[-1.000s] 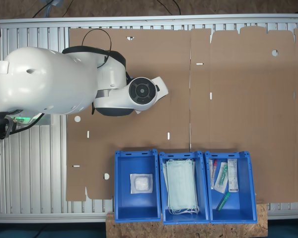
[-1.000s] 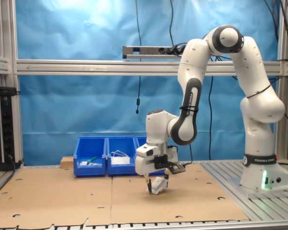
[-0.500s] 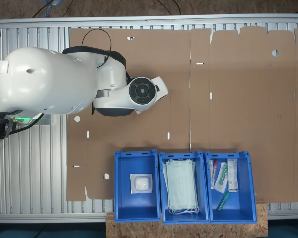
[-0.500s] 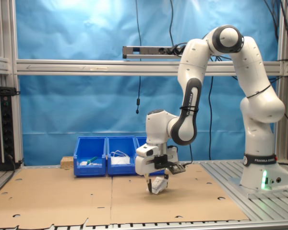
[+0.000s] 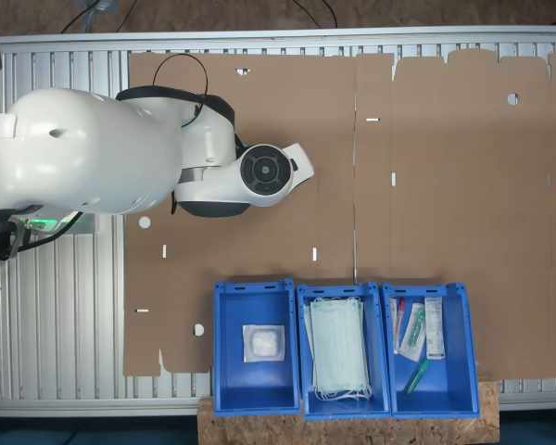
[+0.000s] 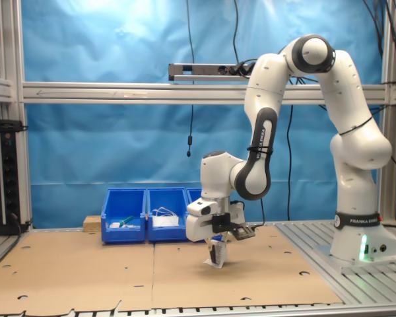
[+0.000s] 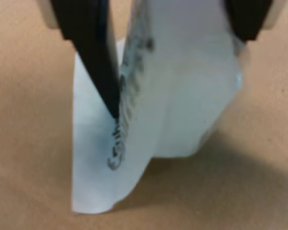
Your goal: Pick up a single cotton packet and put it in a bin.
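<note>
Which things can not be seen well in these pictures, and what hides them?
- Pincer, first exterior view: hidden under the arm's white body.
- Cotton packet, wrist view: print blurred, unreadable.
- Bin, second exterior view: mostly behind the arm; contents not visible.

Print on the cotton packet (image 7: 149, 115) is blurred, perhaps lettering; tool (image 7: 173, 43) fingers cropped.

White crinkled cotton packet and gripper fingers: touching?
Touching. The wrist view shows the black gripper fingers pressed against the folded white crinkled cotton packet, pinching it above the brown cardboard sheet.
</note>
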Tool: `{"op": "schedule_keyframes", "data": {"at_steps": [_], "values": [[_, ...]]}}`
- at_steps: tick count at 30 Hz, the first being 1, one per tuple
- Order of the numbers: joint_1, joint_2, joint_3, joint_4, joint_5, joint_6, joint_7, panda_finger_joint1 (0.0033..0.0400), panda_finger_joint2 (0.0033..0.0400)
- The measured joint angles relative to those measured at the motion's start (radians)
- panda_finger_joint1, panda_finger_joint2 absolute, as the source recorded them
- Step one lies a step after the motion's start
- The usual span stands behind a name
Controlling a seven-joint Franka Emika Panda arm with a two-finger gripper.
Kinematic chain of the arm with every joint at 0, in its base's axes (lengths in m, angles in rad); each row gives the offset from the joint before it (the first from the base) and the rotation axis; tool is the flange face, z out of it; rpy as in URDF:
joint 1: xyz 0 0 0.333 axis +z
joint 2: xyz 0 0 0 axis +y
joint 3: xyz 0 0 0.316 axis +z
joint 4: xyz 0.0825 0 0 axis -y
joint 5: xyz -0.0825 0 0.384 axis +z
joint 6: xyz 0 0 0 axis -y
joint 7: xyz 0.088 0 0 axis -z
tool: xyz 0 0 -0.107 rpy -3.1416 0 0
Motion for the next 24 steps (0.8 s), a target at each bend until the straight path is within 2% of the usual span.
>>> {"op": "schedule_keyframes", "data": {"at_steps": [3,4,12,13,24], "values": [[0.000,0.000,0.000,0.000,0.000,0.000,0.000,0.0194,0.0194],[0.000,0.000,0.000,0.000,0.000,0.000,0.000,0.0115,0.0115],[0.000,0.000,0.000,0.000,0.000,0.000,0.000,0.0115,0.0115],[0.000,0.000,0.000,0.000,0.000,0.000,0.000,0.0051,0.0051],[0.000,0.000,0.000,0.000,0.000,0.000,0.000,0.0051,0.0051]]}}
